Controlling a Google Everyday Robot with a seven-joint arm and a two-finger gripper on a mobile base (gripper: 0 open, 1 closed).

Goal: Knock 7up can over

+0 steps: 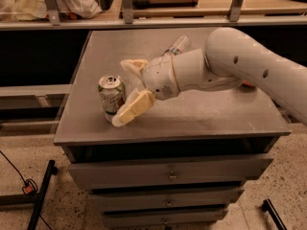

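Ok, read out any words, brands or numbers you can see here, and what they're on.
None can be quoted as it reads.
On the 7up can: green lettering, too blurred to read.
On the clear bottle behind the arm: nothing readable.
On the gripper, open right beside the can, and the cabinet: no text visible.
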